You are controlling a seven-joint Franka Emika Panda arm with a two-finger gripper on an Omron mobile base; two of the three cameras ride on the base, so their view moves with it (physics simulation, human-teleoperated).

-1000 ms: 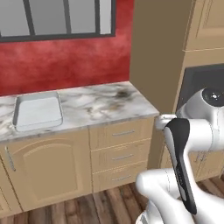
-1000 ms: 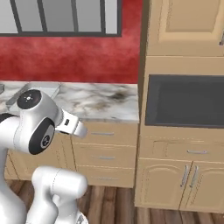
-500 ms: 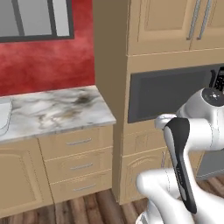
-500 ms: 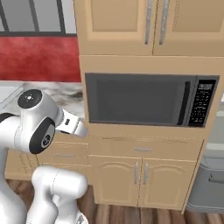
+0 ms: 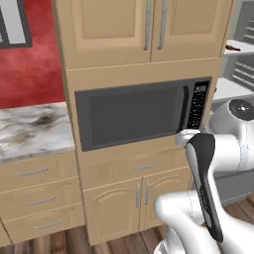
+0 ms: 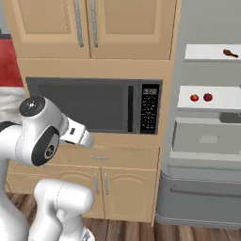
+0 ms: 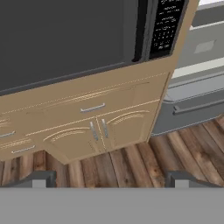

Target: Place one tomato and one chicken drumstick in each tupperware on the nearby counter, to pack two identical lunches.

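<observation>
Two tomatoes (image 6: 201,98) are being seen side by side, apart, on a white fridge shelf (image 6: 226,100) at about 2 o'clock in the right base view. A chicken drumstick (image 6: 230,53) is lying alone on the shelf above, at roughly 2 o'clock. Both shelves are exposed, so the fridge is being judged open, presumably so the food can be reached. No tupperware is being shown.

Outward from there: a built-in microwave (image 6: 89,104) with its keypad (image 6: 149,108) is set into the tan cabinet column, with double doors above and a drawer and doors below. A strip of marble tabletop (image 5: 31,130) is sitting at 9 o'clock in the left base view, well apart from the fridge.

The gripper (image 7: 109,178) is being held wide open and empty, jaws spread, pointing down past the microwave at the lower cabinet doors and wood floor. The arm is folded in close to the base, likely a carry posture for driving. Nothing is judged packed yet; the fridge shelves need approaching first.
</observation>
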